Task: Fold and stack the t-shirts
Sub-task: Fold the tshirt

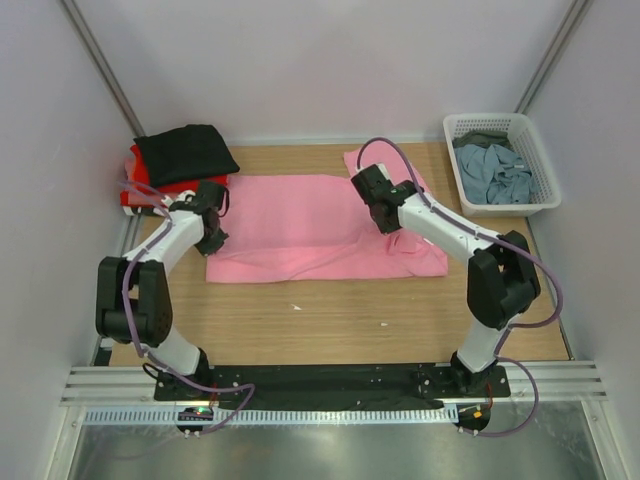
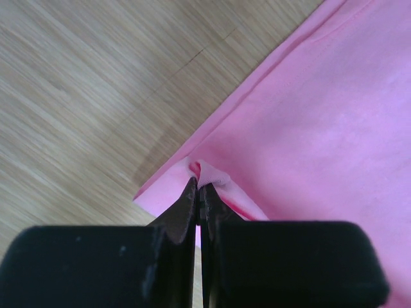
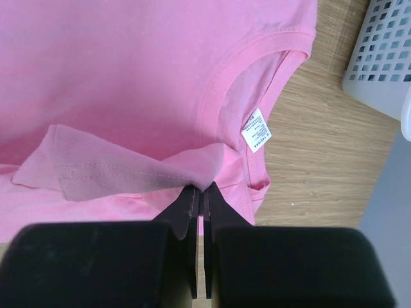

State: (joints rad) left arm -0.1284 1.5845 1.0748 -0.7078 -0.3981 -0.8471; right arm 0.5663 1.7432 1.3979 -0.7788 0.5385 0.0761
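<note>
Pink t-shirt [image 1: 300, 215] lies spread across the desk [image 1: 330, 320] between my two arms. My left hand [image 2: 198, 186] is closed tight, pinching a small ridge of cloth near its corner. My right hand [image 3: 204, 190] is clamped on a lifted fold beside the white neck tag [image 3: 257, 130]. At far left, a black shirt [image 1: 185, 152] sits atop a red shirt [image 1: 140, 170].

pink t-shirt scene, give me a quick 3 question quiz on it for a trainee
1. True or false: the left gripper and the right gripper are both shut on the pink t-shirt.
2. Where on the table does the white basket stand? A far right corner; B near left corner; C centre.
3. Fill in: the black shirt lies on a ___ shirt.
Key: 1 true; 2 A; 3 red shirt.
</note>
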